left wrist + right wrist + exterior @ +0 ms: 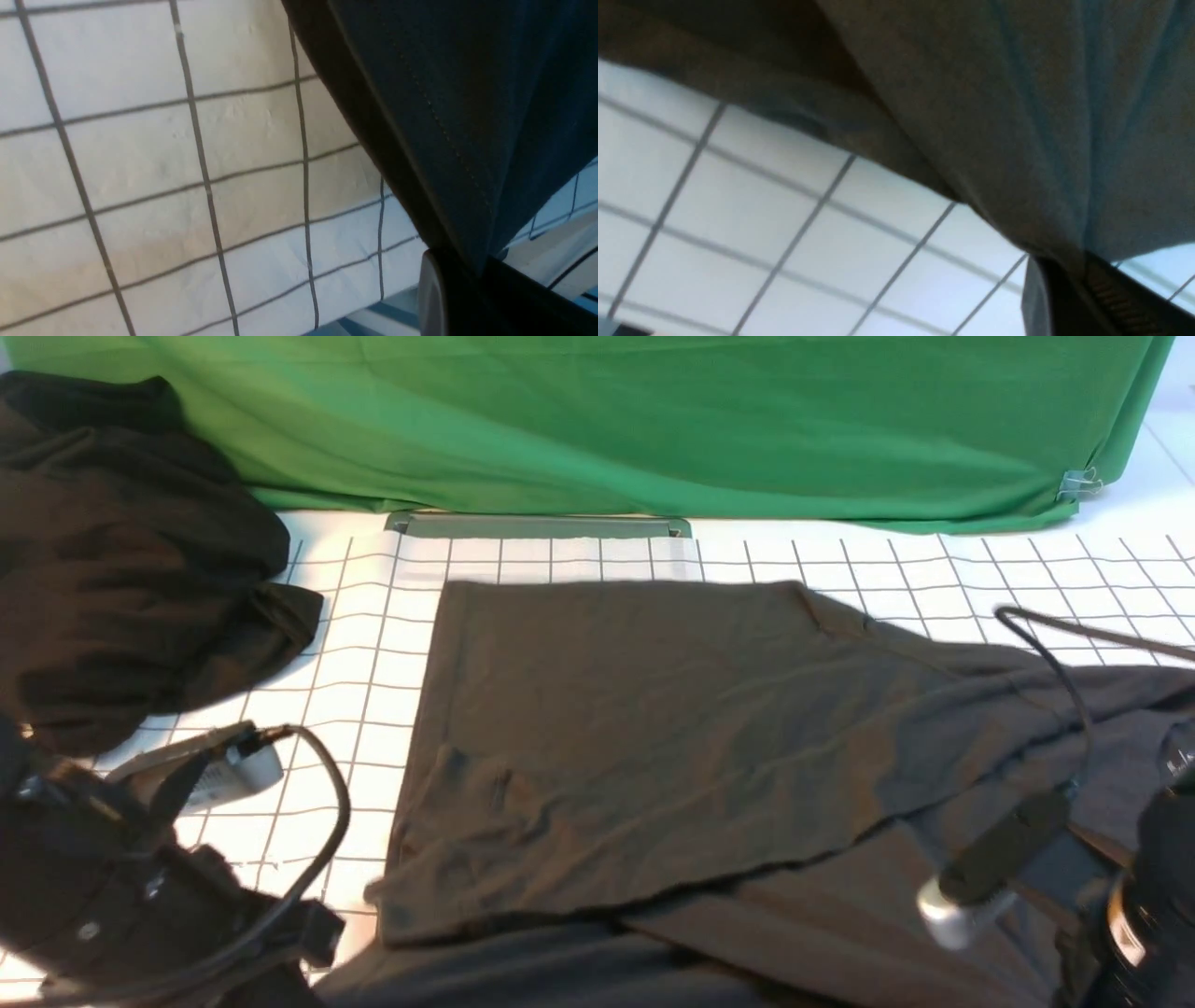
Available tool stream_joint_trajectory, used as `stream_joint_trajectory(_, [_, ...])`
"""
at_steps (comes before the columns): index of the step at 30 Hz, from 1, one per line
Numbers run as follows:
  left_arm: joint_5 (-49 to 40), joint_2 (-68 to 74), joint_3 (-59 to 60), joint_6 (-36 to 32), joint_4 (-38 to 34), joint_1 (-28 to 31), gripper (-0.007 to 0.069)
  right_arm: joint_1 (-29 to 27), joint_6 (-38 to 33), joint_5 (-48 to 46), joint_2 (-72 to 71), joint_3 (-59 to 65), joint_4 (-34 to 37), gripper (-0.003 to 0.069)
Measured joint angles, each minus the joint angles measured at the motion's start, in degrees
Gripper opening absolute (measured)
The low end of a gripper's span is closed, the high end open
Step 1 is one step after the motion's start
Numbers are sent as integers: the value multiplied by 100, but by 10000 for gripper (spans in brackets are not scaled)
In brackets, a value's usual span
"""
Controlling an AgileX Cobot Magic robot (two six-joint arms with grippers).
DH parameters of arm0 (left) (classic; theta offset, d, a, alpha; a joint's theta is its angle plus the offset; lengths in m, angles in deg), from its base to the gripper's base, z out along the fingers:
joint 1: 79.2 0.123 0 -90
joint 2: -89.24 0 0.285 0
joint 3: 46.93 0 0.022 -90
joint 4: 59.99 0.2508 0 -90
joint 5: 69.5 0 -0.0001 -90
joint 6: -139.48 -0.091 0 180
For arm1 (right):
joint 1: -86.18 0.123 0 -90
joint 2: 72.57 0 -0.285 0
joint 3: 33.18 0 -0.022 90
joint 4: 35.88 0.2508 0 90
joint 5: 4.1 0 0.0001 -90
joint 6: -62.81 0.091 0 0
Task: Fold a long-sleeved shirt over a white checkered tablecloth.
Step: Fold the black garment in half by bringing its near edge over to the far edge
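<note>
Front view: long-sleeved shirt (653, 728) lay partly on the white checkered tablecloth (373, 644), near side lifted by both grippers, long axis left to right, straight edge leftward. Left wrist view: left gripper (467, 289) clamped a shirt edge. Right wrist view: right gripper (1069, 282) pinched shirt fabric.

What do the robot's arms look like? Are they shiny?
Mostly not shiny. The chunky black left arm carries a looping black cable and a small silver-white cylinder. The black right arm has its own thin black cable and a black bar with a silver tip.
</note>
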Motion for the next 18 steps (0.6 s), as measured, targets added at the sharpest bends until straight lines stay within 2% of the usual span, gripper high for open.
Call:
stream_joint_trajectory(7, [-117,-540,-23,0,24,0,13,0,0,-131,-510,131,43,11])
stream_joint_trajectory(18, [1047,-242,-794,0,125,0,13,0,5,122,-498,-1408,-284,11])
